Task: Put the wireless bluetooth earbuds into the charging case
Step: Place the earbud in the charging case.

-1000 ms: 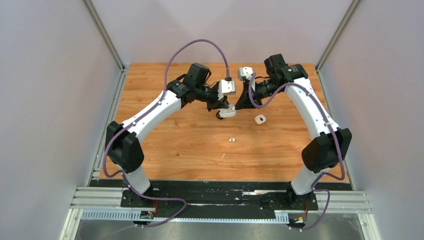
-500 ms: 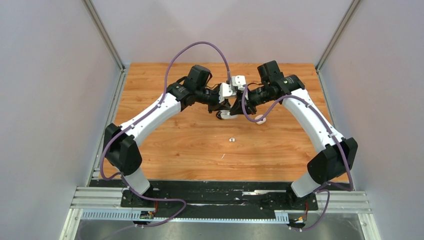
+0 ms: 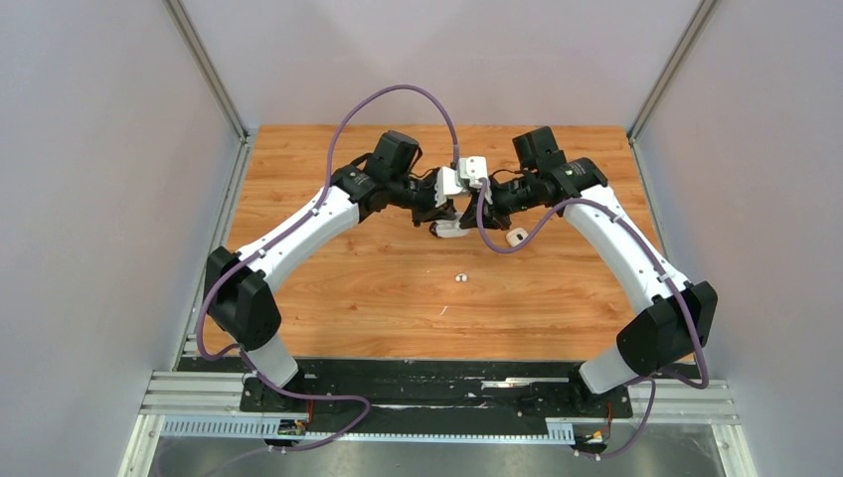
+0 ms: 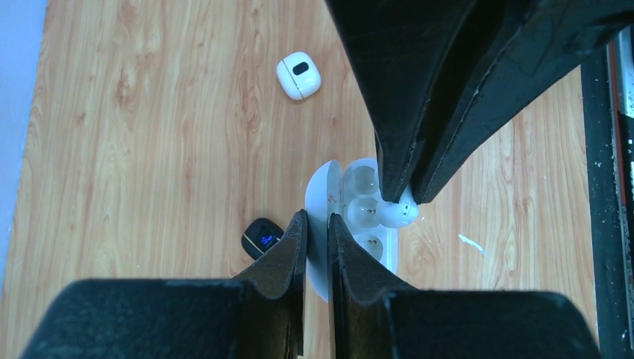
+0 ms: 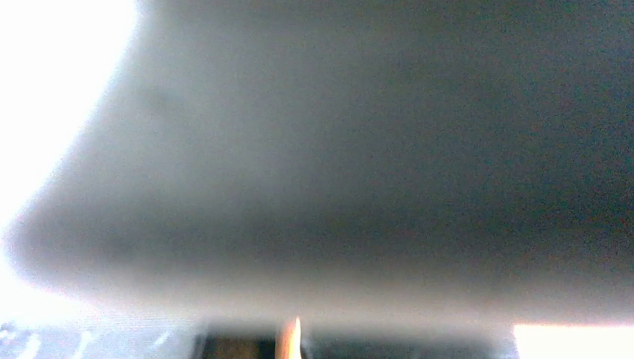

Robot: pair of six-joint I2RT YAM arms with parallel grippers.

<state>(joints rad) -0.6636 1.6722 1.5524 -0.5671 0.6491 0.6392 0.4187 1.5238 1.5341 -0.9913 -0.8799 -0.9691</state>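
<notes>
In the left wrist view my left gripper [image 4: 317, 217] is shut on the upright lid of an open white charging case [image 4: 359, 224], holding it above the table. My right gripper [image 4: 404, 198] comes in from above, shut on a white earbud [image 4: 400, 213]. The earbud sits right over the case's middle well, touching or nearly touching it. In the top view the two grippers meet over the case [image 3: 450, 228] at the table's far middle. Two more tiny white earbuds lie loose nearer the front. The right wrist view is a grey blur.
A small black case with a blue lit display [image 4: 263, 237] lies just left of the open case. A closed white case [image 4: 298, 75] lies farther off, also in the top view [image 3: 516, 237]. Grey walls enclose the wooden table [image 3: 328, 288].
My right arm has lowered its gripper slightly beside the left gripper, over the open case. The left arm has barely moved.
</notes>
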